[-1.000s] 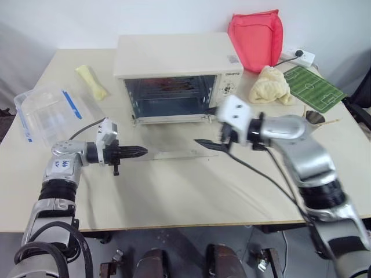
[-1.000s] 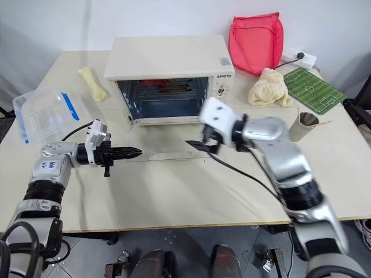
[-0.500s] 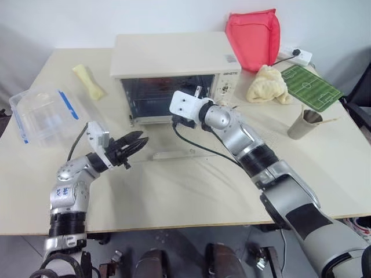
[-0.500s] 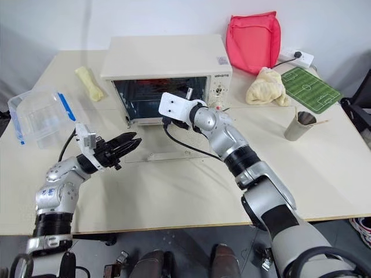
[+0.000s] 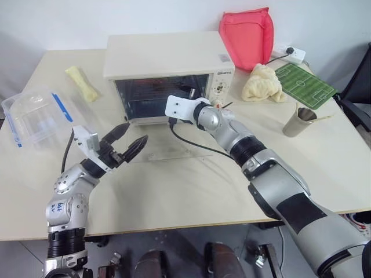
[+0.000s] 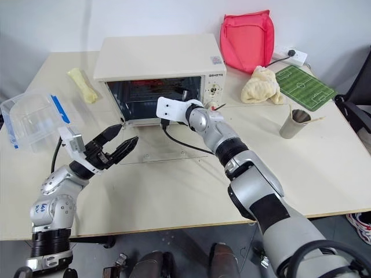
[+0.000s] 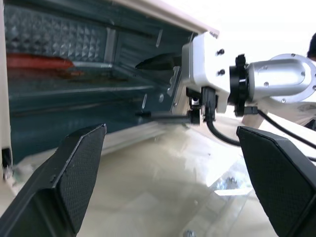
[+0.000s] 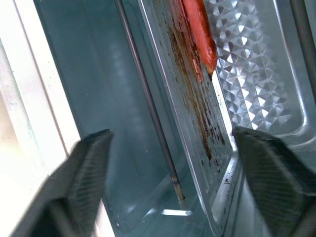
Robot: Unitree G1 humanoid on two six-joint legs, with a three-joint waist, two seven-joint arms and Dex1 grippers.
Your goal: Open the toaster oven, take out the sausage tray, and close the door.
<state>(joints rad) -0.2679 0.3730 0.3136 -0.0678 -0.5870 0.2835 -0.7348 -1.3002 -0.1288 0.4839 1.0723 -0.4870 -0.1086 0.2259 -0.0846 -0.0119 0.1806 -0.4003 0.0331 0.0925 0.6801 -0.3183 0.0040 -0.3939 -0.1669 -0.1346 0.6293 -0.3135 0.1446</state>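
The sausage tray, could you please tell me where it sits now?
The stained silver metal sausage tray sits inside the open cream-white toaster oven, with the right gripper at its near edge.

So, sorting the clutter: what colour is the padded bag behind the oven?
Red bag, clearest in the right eye view.

Cream-white toaster oven, red sausage on the brown-stained silver sausage tray, black-fingered pincers.

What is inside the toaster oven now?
Inside the toaster oven sits the sausage tray, stained brown, with one red sausage on it. The right gripper reaches into the opening. The tray's far end is hidden.
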